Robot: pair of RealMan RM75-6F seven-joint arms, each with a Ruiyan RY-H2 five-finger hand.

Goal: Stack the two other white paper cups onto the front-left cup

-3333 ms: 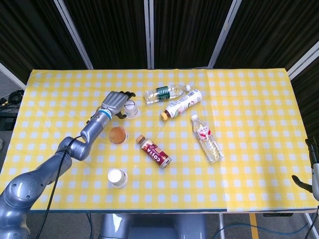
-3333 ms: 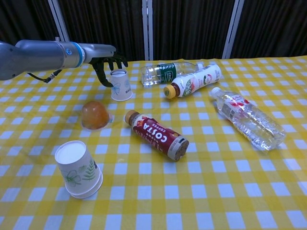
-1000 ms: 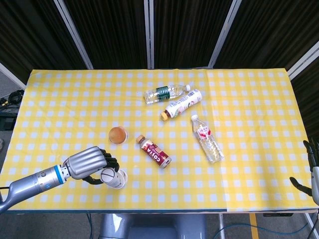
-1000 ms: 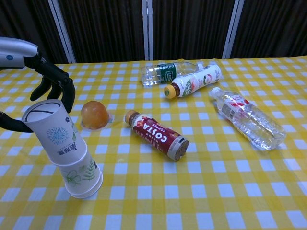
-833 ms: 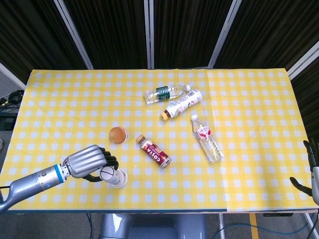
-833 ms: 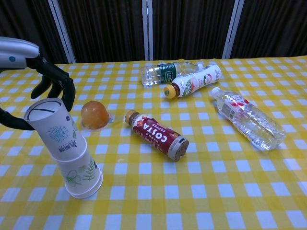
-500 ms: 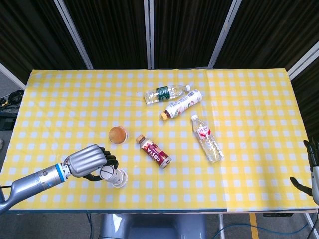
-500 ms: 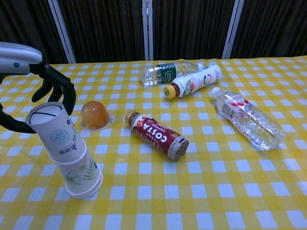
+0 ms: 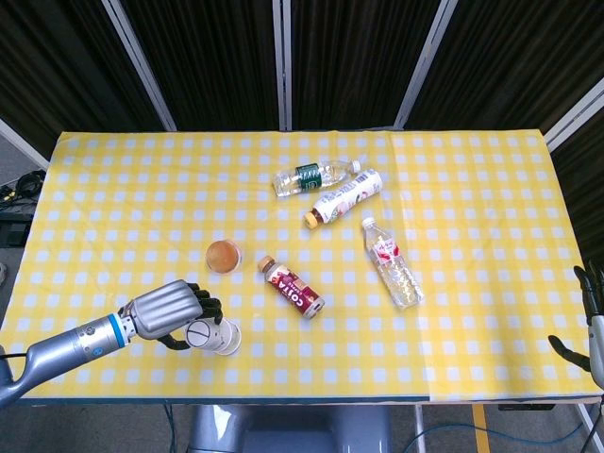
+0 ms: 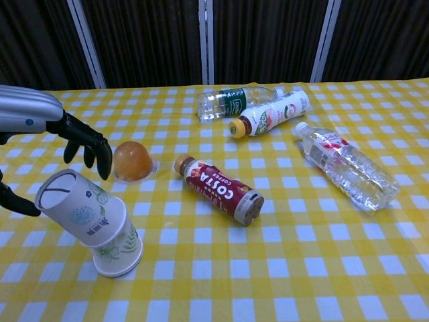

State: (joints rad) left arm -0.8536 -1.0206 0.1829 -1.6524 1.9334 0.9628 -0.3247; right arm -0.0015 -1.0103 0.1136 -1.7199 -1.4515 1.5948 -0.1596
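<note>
Yellow-and-white checked cloth covers the bench [image 9: 472, 189], with dark curtain panels behind it; at the front-left the dark fingers [image 10: 94, 149] of the left hand [image 9: 165, 311] curl around the upper paper cup [image 10: 77, 206], which is tilted well to the left with its closed base facing the camera and its mouth fitted over the front-left cup [image 10: 115, 251]; whether the fingers press the cup wall or just surround it I cannot tell; the front-left cup stands on the cloth near the bench's front edge; just behind the pair sits an orange jelly cup [image 10: 133, 162], close to the fingertips; to its right a brown coffee bottle [image 10: 218, 188] lies on its side, pointing diagonally toward the front; further back a clear green-labelled bottle [image 9: 311, 176] and a white-labelled bottle [image 9: 343, 196] lie touching each other, and a clear water bottle [image 9: 392, 263] lies right of centre; the right end of the cloth is bare, as is the back-left; the right hand [image 9: 593, 321] shows only at the far right edge, off the bench, its fingers too cut off to read.
</note>
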